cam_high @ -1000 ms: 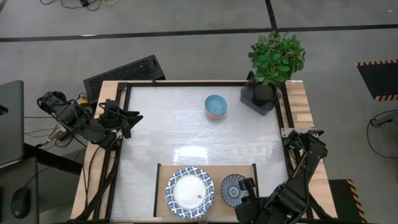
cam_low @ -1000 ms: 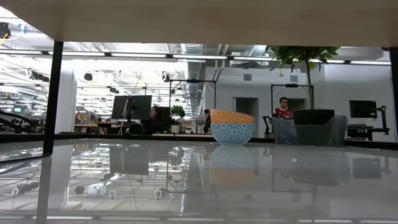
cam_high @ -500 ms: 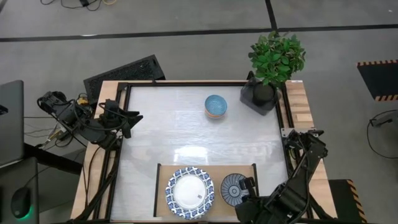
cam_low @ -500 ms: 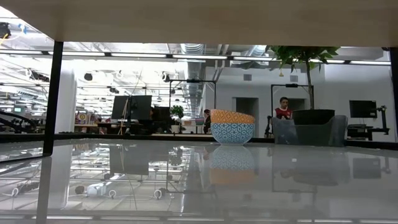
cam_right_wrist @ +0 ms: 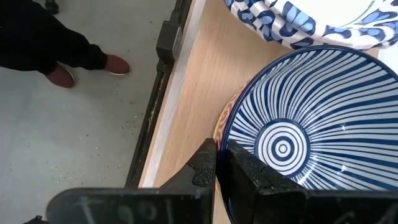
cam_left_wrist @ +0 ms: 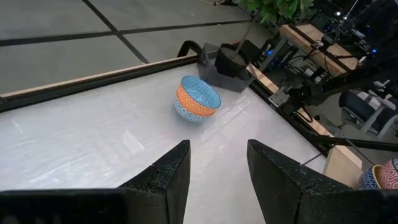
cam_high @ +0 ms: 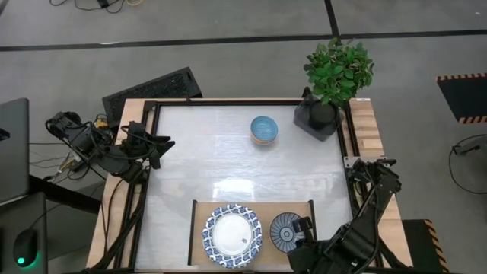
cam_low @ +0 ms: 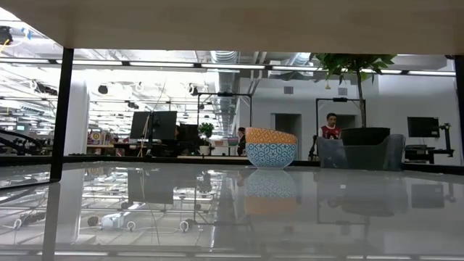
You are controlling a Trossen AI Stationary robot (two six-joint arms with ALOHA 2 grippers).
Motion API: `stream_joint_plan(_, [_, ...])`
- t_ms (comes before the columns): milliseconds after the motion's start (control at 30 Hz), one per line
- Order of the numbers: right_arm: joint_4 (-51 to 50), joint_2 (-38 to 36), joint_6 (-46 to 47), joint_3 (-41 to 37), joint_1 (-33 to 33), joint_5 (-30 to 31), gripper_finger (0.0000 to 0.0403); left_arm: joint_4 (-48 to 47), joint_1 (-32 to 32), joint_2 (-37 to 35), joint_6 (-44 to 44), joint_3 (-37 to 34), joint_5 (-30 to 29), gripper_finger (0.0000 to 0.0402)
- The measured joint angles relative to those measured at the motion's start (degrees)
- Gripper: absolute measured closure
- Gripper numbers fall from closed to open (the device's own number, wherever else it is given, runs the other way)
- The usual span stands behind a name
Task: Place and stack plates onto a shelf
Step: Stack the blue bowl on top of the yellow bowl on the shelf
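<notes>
A plate (cam_high: 232, 236) with a blue-and-white patterned rim (cam_right_wrist: 298, 18) lies on the left half of the light-wood shelf (cam_high: 199, 221); whether it is one plate or a stack, I cannot tell. A blue-and-white striped bowl (cam_high: 284, 230) sits beside it on the shelf's right half. My right gripper (cam_high: 300, 228) is shut on this bowl at its right side. My left gripper (cam_high: 157, 144) waits at the table's left edge. It stands open (cam_left_wrist: 217, 177) with nothing between its fingers. My right gripper (cam_right_wrist: 219, 152) has the striped bowl's rim (cam_right_wrist: 222, 132) between its fingers: one finger (cam_right_wrist: 205, 165) outside the wall, the other (cam_right_wrist: 249, 174) inside. The fingers slant down from the table's near right side. The bowl stands upright, mouth up, over the shelf board (cam_right_wrist: 186, 106).
Two nested bowls, an orange one in a blue one (cam_high: 264, 129), stand far on the white tabletop (cam_high: 198, 160), also in the low view (cam_low: 271, 147). A potted plant (cam_high: 335, 76) fills the far right corner. A person's shoes (cam_right_wrist: 62, 71) show on the floor by the shelf's edge.
</notes>
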Motion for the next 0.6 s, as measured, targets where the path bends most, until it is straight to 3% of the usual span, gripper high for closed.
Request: stream_joint_plan(600, [0.37,-0.68,-0.47,-1.45,-0.42,-0.35,0.0349,0.01,0.0,-0.02,0.0,-0.02,-0.02,0.0258])
